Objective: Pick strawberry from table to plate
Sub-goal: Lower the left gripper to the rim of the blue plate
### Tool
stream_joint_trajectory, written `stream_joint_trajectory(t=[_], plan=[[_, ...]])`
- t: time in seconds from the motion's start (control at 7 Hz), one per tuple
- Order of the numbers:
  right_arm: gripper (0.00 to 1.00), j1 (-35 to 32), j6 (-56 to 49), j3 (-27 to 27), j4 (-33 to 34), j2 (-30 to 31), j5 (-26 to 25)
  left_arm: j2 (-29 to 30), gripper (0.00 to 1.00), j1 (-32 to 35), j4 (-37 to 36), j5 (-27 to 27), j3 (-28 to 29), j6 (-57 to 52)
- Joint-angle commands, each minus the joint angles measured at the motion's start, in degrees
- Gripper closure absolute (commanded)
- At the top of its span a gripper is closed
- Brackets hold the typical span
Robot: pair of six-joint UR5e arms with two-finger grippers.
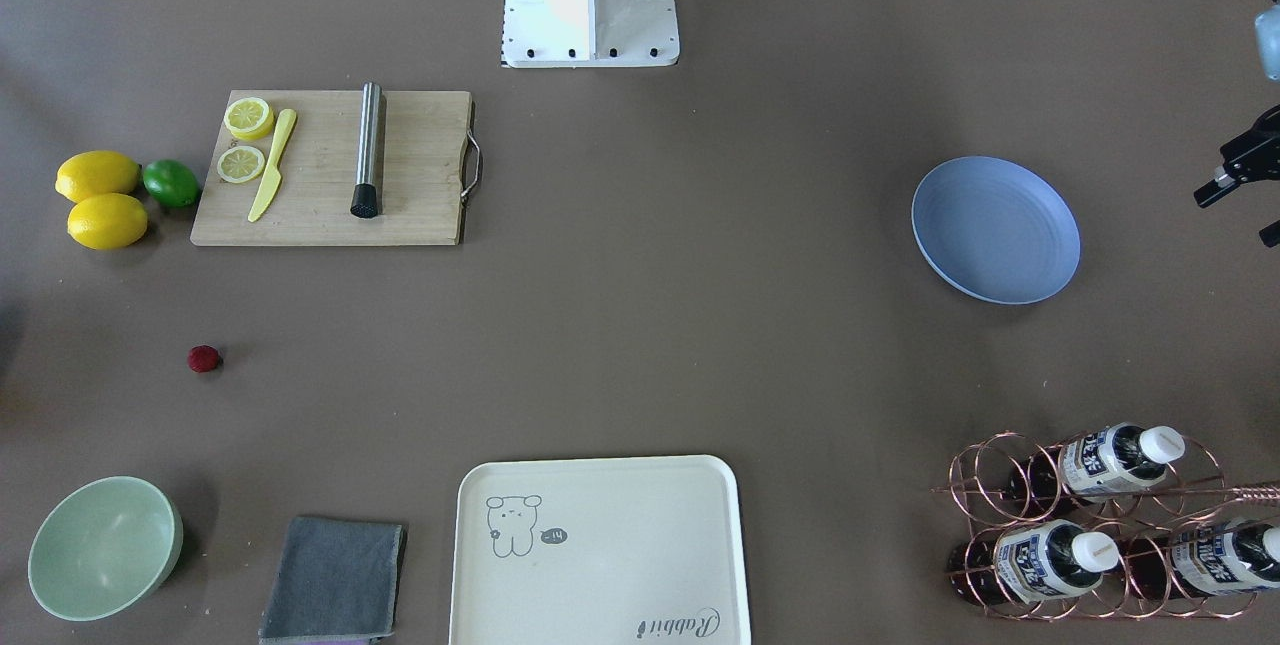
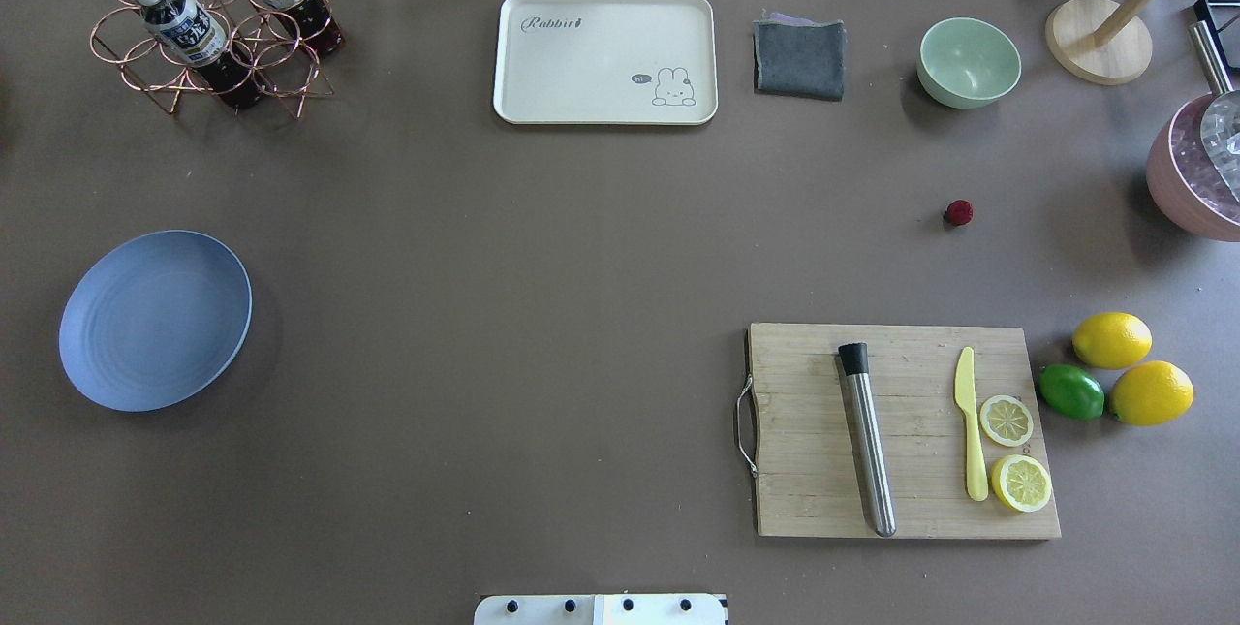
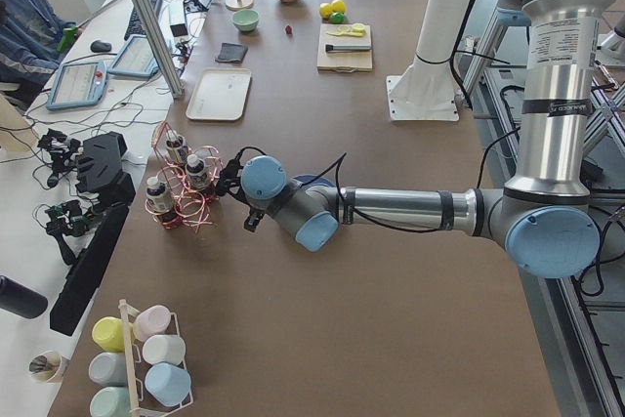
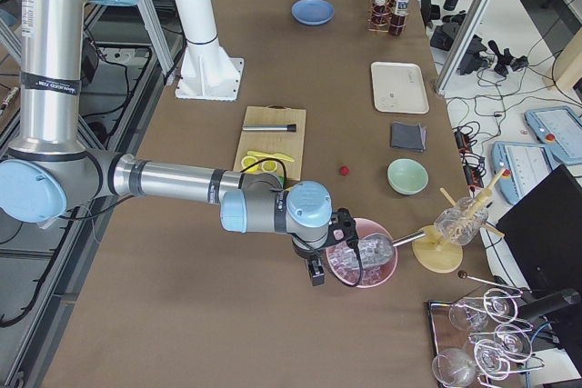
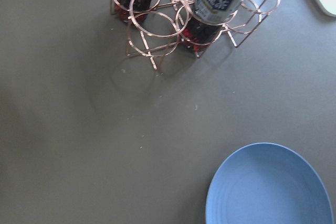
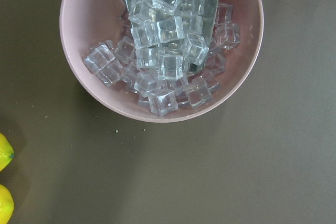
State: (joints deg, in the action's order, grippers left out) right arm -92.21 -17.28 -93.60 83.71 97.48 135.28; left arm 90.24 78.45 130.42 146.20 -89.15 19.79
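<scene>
You'll find the strawberry [image 2: 958,211] lying alone on the bare counter [image 2: 542,266], on the robot's right half. It sits between the pale green bowl [image 2: 969,61] and the wooden cutting board [image 2: 901,431] and touches neither. The pale blue plate [image 2: 155,320] sits flat on the robot's left half, well apart from the berry, with the copper wire bottle rack [image 2: 208,44] near it.

Look at the side view from the robot's left. The near arm reaches out low over the counter, and the left fingers [image 3: 229,181] hang just beside the rack. You cannot tell from there whether they are spread or pressed together, and the left wrist view shows only the rack's rings and bottles, part of the plate and the corner of a tray.

In the side view from the robot's right, the near arm also stretches out low. The right fingers [image 4: 344,227] hang above the pink bowl of ice cubes [image 6: 157,45], near the berry but not over it. They are spread wide open. The right wrist view looks straight down into that bowl, where a metal scoop [image 6: 210,3] lies among the cubes.

On the board lie a steel muddler [image 2: 867,441], a yellow knife [image 2: 971,431] and two lemon halves [image 2: 1006,420]. Two whole lemons [image 2: 1111,339] and a lime [image 2: 1070,390] rest just beside the board. A cream tray [image 2: 605,58] and a folded grey cloth [image 2: 799,58] lie along the far edge.
</scene>
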Motion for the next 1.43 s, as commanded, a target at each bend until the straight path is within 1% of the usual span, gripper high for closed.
stream_joint_trajectory(t=[0.0,0.14,0.29,0.43,0.71,1.0,1.14,1.29], plan=[[0.0,0.02,-0.04,0.09,0.05,0.08,0.07,-0.15,0.03,-7.5,5.24,-9.08,3.69,5.08],[0.0,0.02,-0.04,0.0,0.05,0.16,0.07,-0.5,0.03,-9.61,12.93,-10.22,8.16,6.22],[0.0,0.02,-0.04,0.0,0.05,0.16,0.07,-0.59,0.03,-13.81,19.71,-12.58,10.12,13.02],[0.0,0.02,-0.12,0.0,-0.04,0.16,0.07,-1.46,0.03,-17.42,24.48,-15.3,11.44,16.3],[0.0,0.02,-0.04,0.0,-0.04,0.08,0.07,-3.57,0.05,-18.51,27.68,-15.5,11.81,16.69],[0.0,0.02,0.31,0.26,-1.88,0.25,0.07,-3.84,0.19,-19.56,28.66,-15.59,11.81,16.78],[0.0,0.02,0.4,0.35,-1.88,0.25,0.07,-3.76,0.43,-19.56,28.66,-15.5,11.72,16.69],[0.0,0.02,0.32,0.35,-1.88,0.25,0.16,-3.76,0.53,-19.74,29.09,-15.59,11.8,16.6]])
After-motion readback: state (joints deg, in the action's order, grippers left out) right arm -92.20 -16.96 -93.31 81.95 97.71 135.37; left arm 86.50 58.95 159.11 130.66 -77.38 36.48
